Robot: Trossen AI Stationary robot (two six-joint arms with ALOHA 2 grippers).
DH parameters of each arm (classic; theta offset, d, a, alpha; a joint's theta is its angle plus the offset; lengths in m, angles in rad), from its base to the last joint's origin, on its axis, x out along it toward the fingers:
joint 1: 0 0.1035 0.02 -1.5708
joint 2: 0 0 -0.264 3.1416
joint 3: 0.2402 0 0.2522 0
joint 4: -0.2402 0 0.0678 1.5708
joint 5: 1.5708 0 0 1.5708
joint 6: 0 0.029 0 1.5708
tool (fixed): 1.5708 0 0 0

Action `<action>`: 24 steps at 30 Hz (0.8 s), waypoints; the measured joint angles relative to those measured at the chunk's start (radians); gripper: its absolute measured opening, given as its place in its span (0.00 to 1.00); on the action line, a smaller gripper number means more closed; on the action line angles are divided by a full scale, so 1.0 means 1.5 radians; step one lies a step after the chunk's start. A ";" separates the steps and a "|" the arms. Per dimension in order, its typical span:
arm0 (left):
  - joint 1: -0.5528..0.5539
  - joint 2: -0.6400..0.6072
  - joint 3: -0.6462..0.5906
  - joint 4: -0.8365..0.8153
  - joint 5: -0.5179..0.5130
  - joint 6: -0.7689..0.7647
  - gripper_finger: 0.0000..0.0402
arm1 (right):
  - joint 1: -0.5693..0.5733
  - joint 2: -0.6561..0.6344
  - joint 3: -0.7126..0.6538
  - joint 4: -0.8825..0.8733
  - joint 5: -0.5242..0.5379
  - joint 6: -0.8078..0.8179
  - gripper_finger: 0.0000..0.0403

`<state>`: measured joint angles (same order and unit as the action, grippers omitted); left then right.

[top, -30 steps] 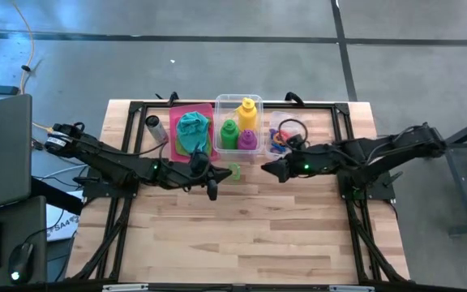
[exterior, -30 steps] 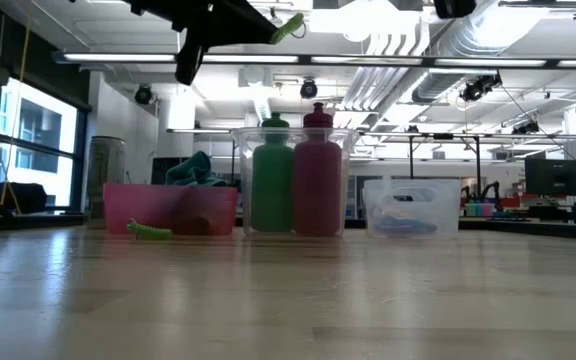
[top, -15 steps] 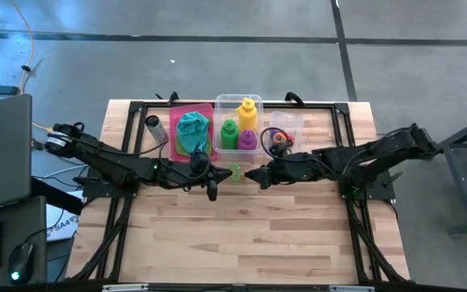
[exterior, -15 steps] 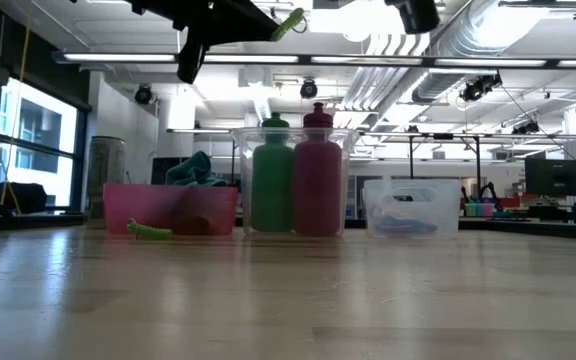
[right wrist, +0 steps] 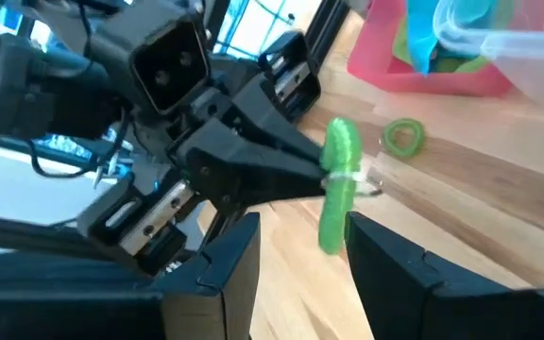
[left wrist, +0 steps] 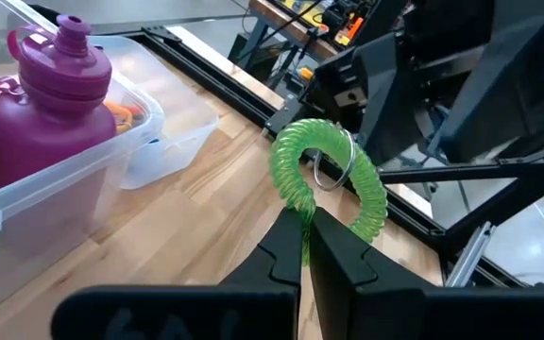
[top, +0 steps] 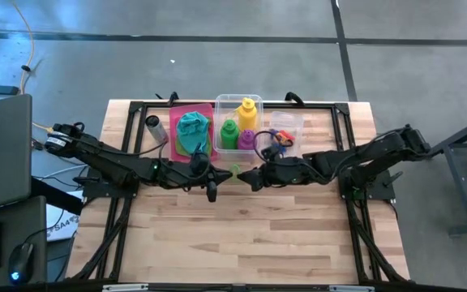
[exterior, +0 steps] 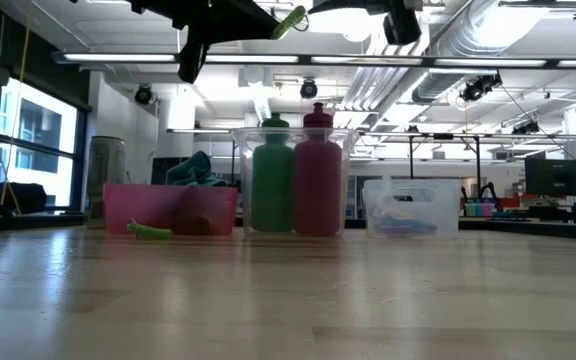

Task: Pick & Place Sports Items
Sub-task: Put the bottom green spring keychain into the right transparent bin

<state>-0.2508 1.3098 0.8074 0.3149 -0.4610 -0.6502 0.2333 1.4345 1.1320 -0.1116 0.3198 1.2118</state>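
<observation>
No legible text, labels, brand marks, numbers or signs appeared on the bottles, bins, arms, or worktop in any view.

The right gripper (top: 245, 178) moved away from the clear ring bin (top: 286, 130) toward the green ring (top: 235, 170), and its open fingers ended just beside that ring.

My left hand (left wrist: 300, 247) is pinching a green coiled ring (left wrist: 329, 176) upright above the worktop; another green ring (right wrist: 403, 136) is lying near the bins.
</observation>
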 joint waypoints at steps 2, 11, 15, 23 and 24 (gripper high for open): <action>0.000 0.000 0.000 0.000 0.005 0.000 0.01 | -0.001 0.002 0.000 0.000 0.014 -0.001 0.37; -0.006 0.000 0.000 0.002 0.019 0.000 0.01 | -0.009 0.022 0.000 0.003 0.014 -0.001 0.37; -0.007 0.000 0.000 0.004 0.026 0.000 0.01 | -0.009 0.040 0.001 0.031 0.011 -0.002 0.37; -0.007 0.000 0.000 0.004 0.027 0.000 0.01 | -0.009 0.061 -0.001 0.063 -0.023 -0.002 0.31; -0.007 0.000 0.000 0.003 0.027 0.000 0.01 | -0.009 0.061 0.000 0.069 -0.025 -0.002 0.30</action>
<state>-0.2607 1.3098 0.8074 0.3190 -0.4205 -0.6498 0.2195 1.5265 1.1323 -0.0081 0.2819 1.2083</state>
